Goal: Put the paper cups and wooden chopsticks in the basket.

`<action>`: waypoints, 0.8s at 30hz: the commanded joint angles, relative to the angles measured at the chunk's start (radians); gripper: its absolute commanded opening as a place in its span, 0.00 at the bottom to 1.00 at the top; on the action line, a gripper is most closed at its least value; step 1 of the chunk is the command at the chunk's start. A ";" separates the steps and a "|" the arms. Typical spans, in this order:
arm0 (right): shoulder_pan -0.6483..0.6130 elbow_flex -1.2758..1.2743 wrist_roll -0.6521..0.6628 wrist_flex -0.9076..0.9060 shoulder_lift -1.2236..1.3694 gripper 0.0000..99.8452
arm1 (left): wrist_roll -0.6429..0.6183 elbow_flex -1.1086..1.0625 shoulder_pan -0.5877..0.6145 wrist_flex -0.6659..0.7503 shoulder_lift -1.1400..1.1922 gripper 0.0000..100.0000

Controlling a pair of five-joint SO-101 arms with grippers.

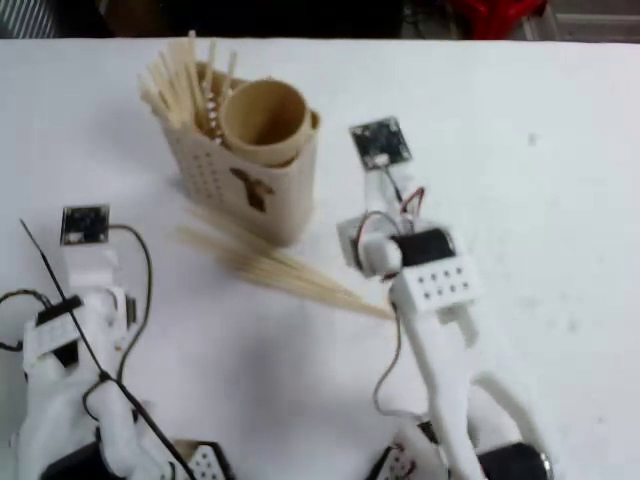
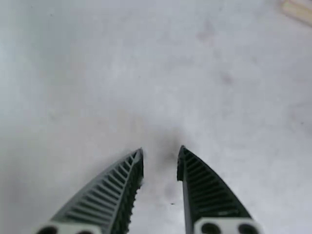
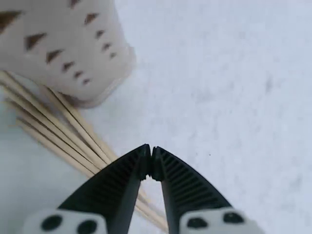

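A cream basket (image 1: 250, 180) with small holes stands upright at the back of the table; its base (image 3: 68, 53) shows in the right wrist view. Inside it are a tan paper cup (image 1: 265, 120) and a bunch of wooden chopsticks (image 1: 183, 85) sticking up. More chopsticks (image 1: 280, 265) lie loose on the table in front of the basket, fanned toward the right arm (image 1: 410, 260). My right gripper (image 3: 150, 152) is shut, tips touching, just above the near ends of these loose chopsticks (image 3: 53, 126). My left gripper (image 2: 161, 153) is open a little over bare table, holding nothing.
The left arm (image 1: 80, 300) stands at the front left with a black cable (image 1: 90, 350) draped over it. White tabletop (image 1: 540, 180) stretches to the right of the basket. A tan edge (image 2: 298, 9) shows far off in the left wrist view.
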State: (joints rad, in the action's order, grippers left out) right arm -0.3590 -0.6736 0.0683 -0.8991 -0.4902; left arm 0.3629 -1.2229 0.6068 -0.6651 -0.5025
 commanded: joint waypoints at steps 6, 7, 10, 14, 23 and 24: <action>-0.107 0.288 -0.219 0.004 -0.157 0.21 | -0.011 0.002 0.007 0.018 -0.007 0.13; -0.114 0.327 -0.244 0.004 -0.151 0.24 | -0.011 0.002 0.007 0.018 -0.007 0.13; -0.136 0.433 -0.310 0.004 -0.120 0.29 | -0.011 0.002 0.007 0.018 -0.007 0.13; -0.177 0.539 -0.325 0.002 -0.056 0.29 | -0.012 0.002 0.007 0.018 -0.007 0.13; -0.179 0.697 -0.535 -0.051 0.139 0.30 | -0.014 0.002 0.007 0.018 -0.007 0.13; -0.176 0.724 -0.571 -0.073 0.165 0.30 | -0.014 0.002 0.007 0.018 -0.007 0.13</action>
State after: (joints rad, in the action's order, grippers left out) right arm -0.5462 -0.0445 -0.4028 -0.9329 -0.3644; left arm 0.3629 -1.2229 0.6068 -0.6651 -0.5025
